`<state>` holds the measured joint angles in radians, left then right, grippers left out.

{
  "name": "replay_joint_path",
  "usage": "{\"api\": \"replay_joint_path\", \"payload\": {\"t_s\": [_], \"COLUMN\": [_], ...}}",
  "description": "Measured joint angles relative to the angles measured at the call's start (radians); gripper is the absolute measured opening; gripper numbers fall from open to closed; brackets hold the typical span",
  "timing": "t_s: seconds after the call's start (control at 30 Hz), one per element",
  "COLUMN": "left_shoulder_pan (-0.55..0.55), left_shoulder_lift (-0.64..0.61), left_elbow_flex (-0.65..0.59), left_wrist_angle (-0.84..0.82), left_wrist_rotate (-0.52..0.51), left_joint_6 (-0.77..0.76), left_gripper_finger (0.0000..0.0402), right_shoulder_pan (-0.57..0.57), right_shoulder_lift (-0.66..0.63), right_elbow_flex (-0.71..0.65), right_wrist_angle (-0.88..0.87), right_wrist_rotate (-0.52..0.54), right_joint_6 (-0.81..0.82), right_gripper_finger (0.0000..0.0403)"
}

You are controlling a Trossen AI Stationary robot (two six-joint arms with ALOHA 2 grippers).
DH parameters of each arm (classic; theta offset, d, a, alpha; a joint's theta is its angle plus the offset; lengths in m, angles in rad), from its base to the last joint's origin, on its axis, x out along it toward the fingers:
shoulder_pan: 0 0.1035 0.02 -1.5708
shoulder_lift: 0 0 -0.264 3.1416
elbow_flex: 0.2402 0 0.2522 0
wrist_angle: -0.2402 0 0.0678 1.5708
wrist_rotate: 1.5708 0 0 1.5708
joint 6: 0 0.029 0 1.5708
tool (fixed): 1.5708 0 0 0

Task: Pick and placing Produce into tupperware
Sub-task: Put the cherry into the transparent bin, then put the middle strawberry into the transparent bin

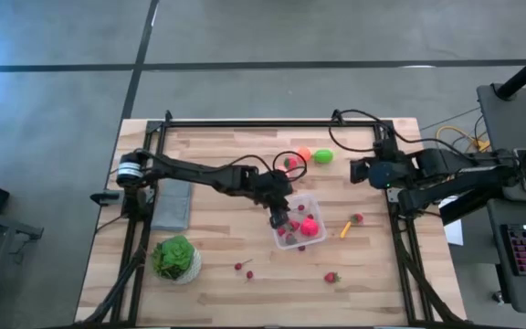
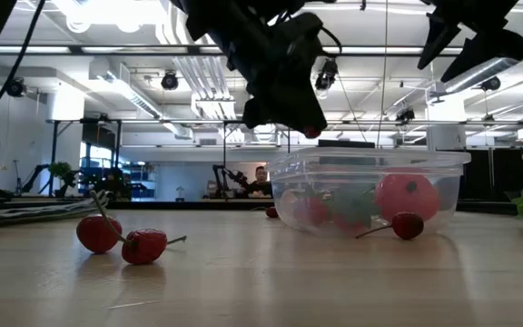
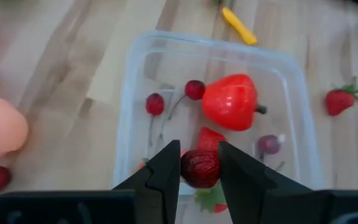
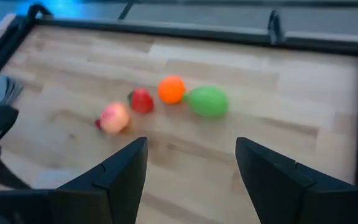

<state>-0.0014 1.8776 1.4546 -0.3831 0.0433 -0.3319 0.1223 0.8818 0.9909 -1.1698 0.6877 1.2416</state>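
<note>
Jaws of left gripper [image 3: 199,167] pinched on dark red berry [image 3: 200,168] above tupperware [image 3: 137,93]; right gripper [image 4: 191,163] held spread near table's right edge.

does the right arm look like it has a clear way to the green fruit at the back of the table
Probably yes. The right gripper hangs open and empty, facing the green fruit, with bare wood between them. An orange piece touches the fruit's side, and the left gripper is busy over the tupperware, out of the way.

left tool [image 1: 278,219] over tupperware [image 1: 316,205], right tool [image 1: 356,171] apart
</note>
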Motion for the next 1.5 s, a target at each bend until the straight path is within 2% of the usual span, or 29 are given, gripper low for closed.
{"api": "replay_joint_path", "payload": {"t_s": [0.2,0.37,0.47,0.63,0.77,0.9,1.03,1.23,1.5], "left_shoulder_pan": [-0.005,-0.027,-0.029,-0.033,-0.062,-0.1,-0.136,-0.162,-0.161], "left_shoulder_lift": [0.001,0.002,0.002,-0.006,-0.036,-0.058,-0.081,-0.081,-0.081], "left_elbow_flex": [-0.011,-0.023,-0.024,-0.028,-0.03,-0.054,-0.082,-0.093,-0.105], "left_wrist_angle": [-0.001,0.009,0.009,-0.005,-0.059,-0.127,-0.168,-0.183,-0.186], "left_wrist_rotate": [-0.009,-0.059,-0.092,-0.103,-0.107,-0.136,-0.155,-0.164,-0.184], "left_joint_6": [-0.079,-0.085,-0.153,-0.186,-0.188,-0.189,-0.19,-0.189,-0.214], "left_gripper_finger": [0.01,0.0157,0.0199,0.0249,0.0258,0.0259,0.0259,0.0259,0.0259], "right_shoulder_pan": [0.0,0.0,0.0,0.0,0.0,0.014,0.075,0.154,0.154], "right_shoulder_lift": [0.035,0.075,0.098,0.146,0.201,0.247,0.292,0.353,0.406], "right_elbow_flex": [-0.002,-0.002,-0.002,-0.003,-0.032,-0.088,-0.118,-0.162,-0.233], "right_wrist_angle": [0.014,0.015,0.016,-0.06,-0.185,-0.153,-0.075,-0.056,-0.043], "right_wrist_rotate": [-0.171,-0.312,-0.372,-0.483,-0.591,-0.714,-0.728,-0.665,-0.672], "right_joint_6": [-0.005,-0.036,-0.035,0.075,0.167,0.1,-0.069,-0.352,-0.477], "right_gripper_finger": [0.0244,0.0241,0.024,0.0242,0.0243,0.0246,0.0243,0.0232,0.023]}}
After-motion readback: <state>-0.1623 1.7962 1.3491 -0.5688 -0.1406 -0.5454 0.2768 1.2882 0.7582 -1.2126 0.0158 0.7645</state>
